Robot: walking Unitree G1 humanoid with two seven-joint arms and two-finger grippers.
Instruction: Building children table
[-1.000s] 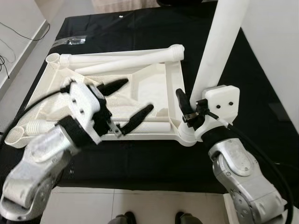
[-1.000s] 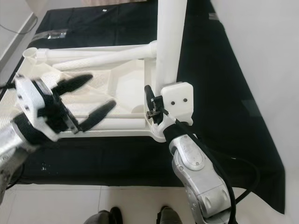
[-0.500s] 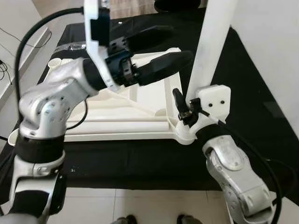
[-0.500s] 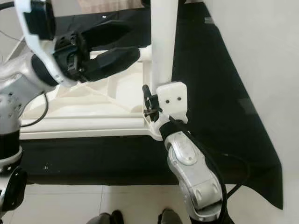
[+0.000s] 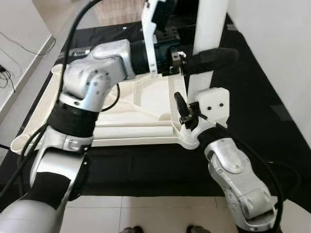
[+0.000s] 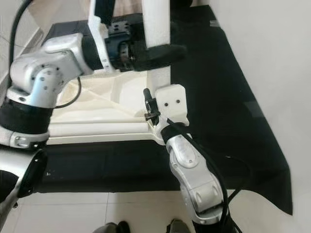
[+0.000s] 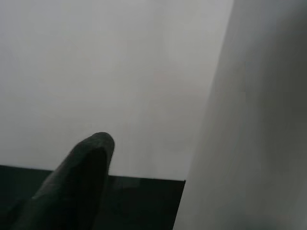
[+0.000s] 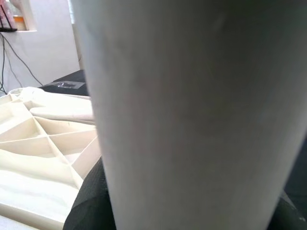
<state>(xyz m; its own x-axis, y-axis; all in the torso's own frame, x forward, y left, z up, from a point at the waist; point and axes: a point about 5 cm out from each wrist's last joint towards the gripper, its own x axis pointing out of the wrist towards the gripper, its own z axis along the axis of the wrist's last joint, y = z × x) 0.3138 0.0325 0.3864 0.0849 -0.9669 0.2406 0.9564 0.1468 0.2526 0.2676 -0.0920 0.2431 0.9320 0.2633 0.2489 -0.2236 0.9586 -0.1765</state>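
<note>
On black cloth (image 5: 146, 165), upturned white tabletop (image 5: 131, 116), upright white leg (image 5: 206, 29), both hands around it

The upright table leg (image 5: 210, 19) and ribbed tabletop (image 5: 131, 114) at 9 o'clock of it look like smooth, matt cream plastic, lying on a matt black cloth (image 5: 252, 97) over pale glossy floor tiles (image 5: 146, 213), beside brushed silver metal arms (image 5: 238, 174).

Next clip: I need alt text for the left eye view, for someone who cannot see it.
A white table leg stands upright in a corner of an upside-down white tabletop on a black mat. The right gripper is at the leg's base, and the left gripper reaches across to the leg higher up, one black finger in front of it.
</note>
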